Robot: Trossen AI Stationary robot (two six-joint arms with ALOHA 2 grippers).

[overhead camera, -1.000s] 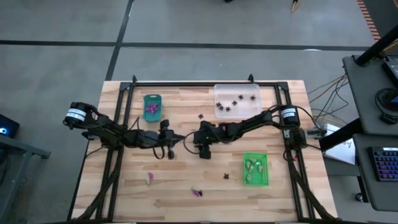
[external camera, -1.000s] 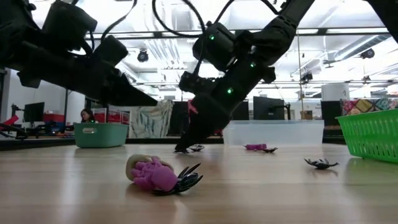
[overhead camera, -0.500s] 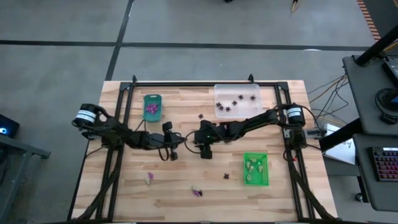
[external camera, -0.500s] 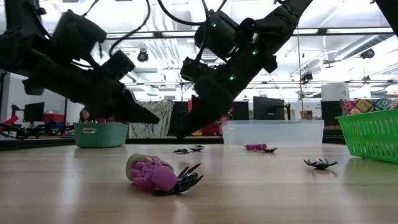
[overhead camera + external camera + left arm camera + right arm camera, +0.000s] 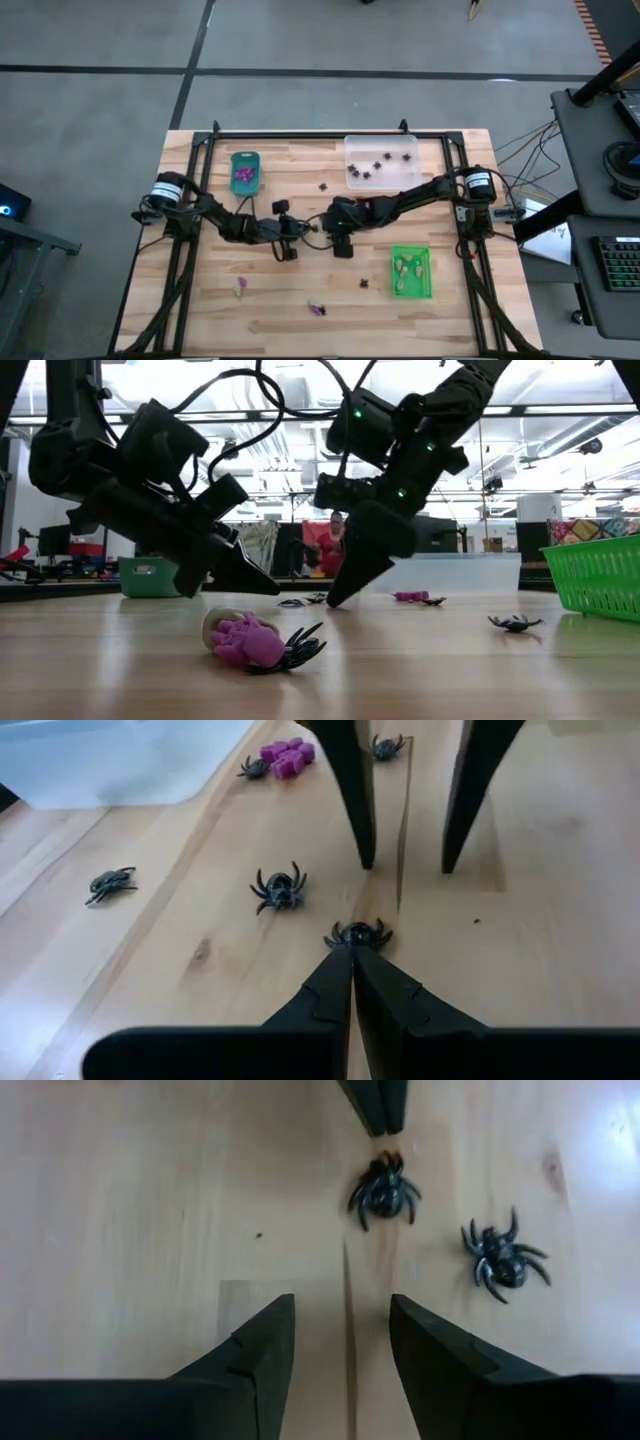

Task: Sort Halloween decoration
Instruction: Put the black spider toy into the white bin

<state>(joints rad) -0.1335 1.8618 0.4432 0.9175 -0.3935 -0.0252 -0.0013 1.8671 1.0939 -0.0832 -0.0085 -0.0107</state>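
Left wrist view: left tool [image 5: 352,952] pinched shut, tip touching black spider [image 5: 358,933] on counter [image 5: 540,940]; right tool [image 5: 405,868] hanging open just beyond, risking collision or flicking spider away

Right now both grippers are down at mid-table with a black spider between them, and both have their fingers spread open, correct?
Not quite. Only the right gripper is open. The left gripper is shut, its fingers pressed together, tips at the black spider; the left wrist view shows this. Both are indeed at mid-table with that spider between them.
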